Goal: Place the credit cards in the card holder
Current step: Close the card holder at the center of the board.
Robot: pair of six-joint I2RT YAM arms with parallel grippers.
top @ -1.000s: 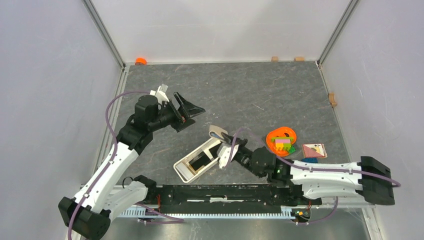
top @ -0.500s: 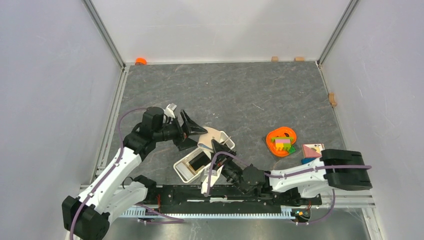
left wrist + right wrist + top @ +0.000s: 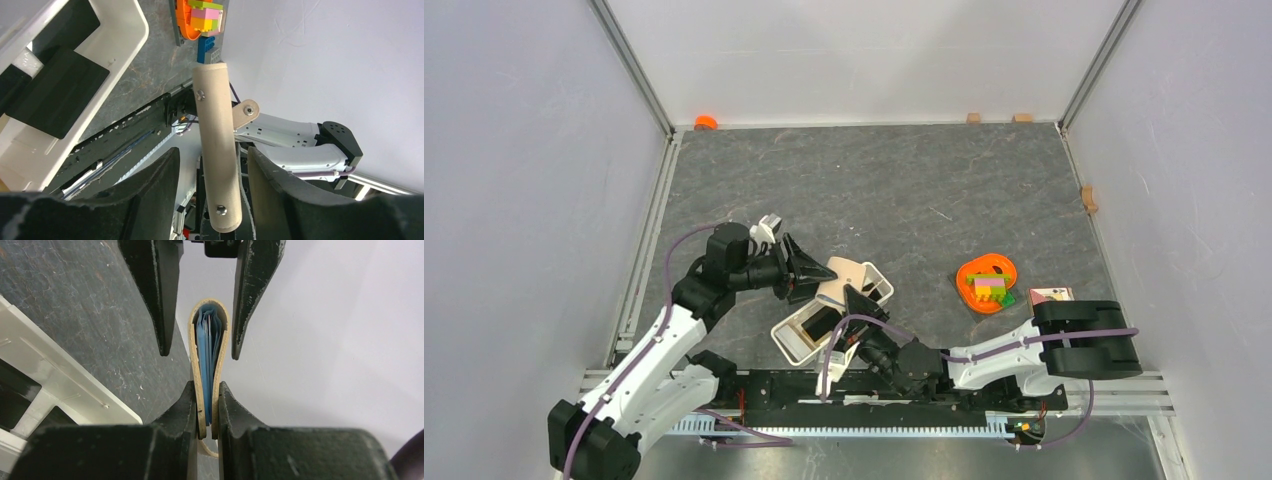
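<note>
1. We see the right gripper clenched on a beige folded sleeve.
2. The left gripper gapes, straddling the sleeve.
3. Black credit cards lie in the white tray; the orange bowl is well apart.

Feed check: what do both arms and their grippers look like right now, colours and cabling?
Both arms match: the left arm and right arm have white shells with black joints and black motor housings. A mauve cable loops along each. The left gripper and right gripper have matte black, tapered fingers. No markings are legible.
</note>
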